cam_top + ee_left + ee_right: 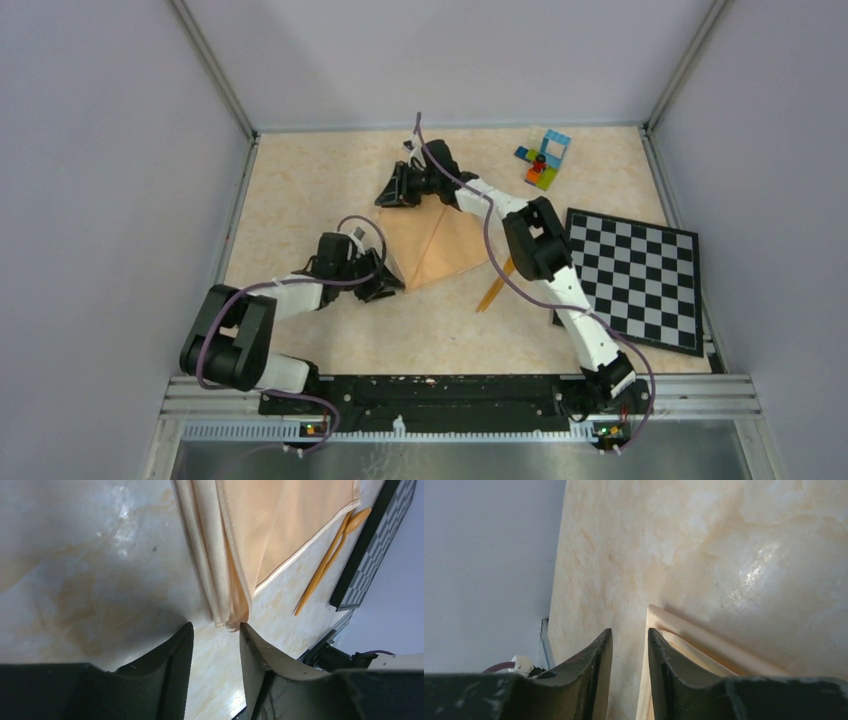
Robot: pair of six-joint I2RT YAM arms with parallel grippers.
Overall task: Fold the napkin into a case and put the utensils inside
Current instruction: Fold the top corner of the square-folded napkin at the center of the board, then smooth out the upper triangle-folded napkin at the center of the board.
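Note:
The peach-tan napkin (440, 245) lies folded over itself in the middle of the table, several layers showing at its near corner (227, 615). My left gripper (390, 285) (216, 630) stands open just short of that corner, with only bare table between its fingers. My right gripper (392, 195) (629, 632) is open at the napkin's far left corner; the cloth edge (694, 640) runs beside its right finger, not between the jaws. The two orange utensils (495, 285) (330, 560) lie side by side just off the napkin's right edge. No finished case shows.
A black-and-white checkered board (635, 275) (372, 555) lies right of the utensils. Multicoloured toy bricks (543, 158) sit at the back right. Grey walls enclose the table on three sides.

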